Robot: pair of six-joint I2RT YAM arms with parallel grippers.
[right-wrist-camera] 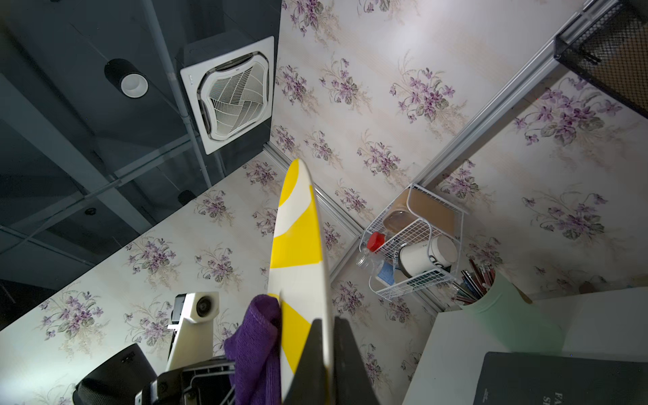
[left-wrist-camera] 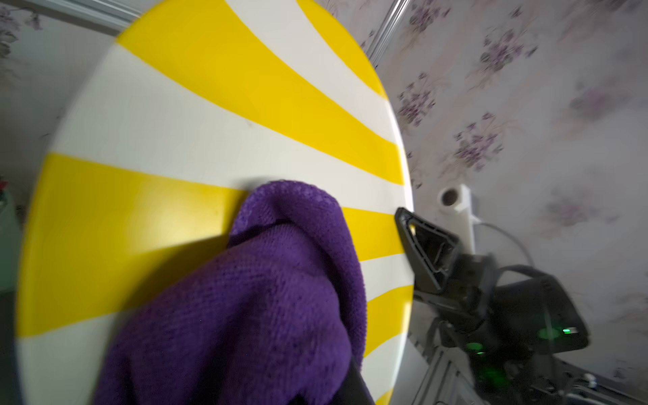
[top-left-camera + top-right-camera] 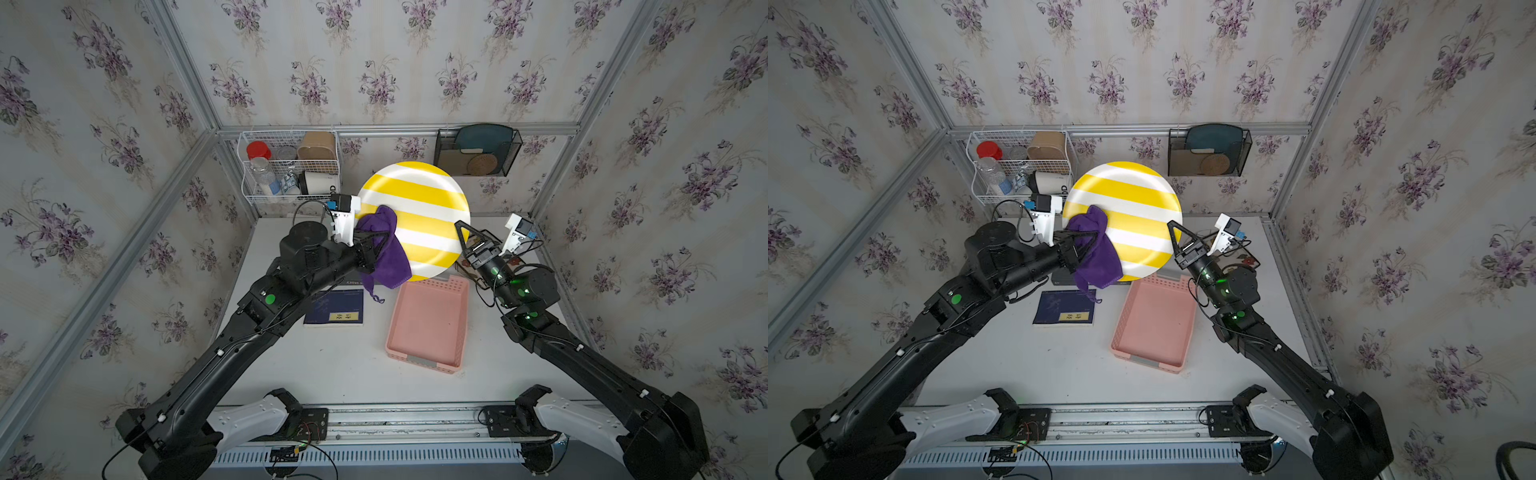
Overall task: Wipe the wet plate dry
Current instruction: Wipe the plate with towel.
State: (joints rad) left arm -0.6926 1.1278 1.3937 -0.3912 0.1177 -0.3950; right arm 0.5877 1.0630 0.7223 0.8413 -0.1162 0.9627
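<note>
A yellow-and-white striped plate is held on edge above the table, its face turned toward both top views. My right gripper is shut on the plate's rim at its right side. My left gripper is shut on a bunched purple cloth. The cloth presses against the plate's face at the lower left and hangs down below the rim. The cloth hides most of the left fingers in the left wrist view.
A pink basket and a dark blue book lie on the table under the plate. A white wire rack with jars and a black mesh holder hang on the back wall. A mint pen cup stands near the wire rack.
</note>
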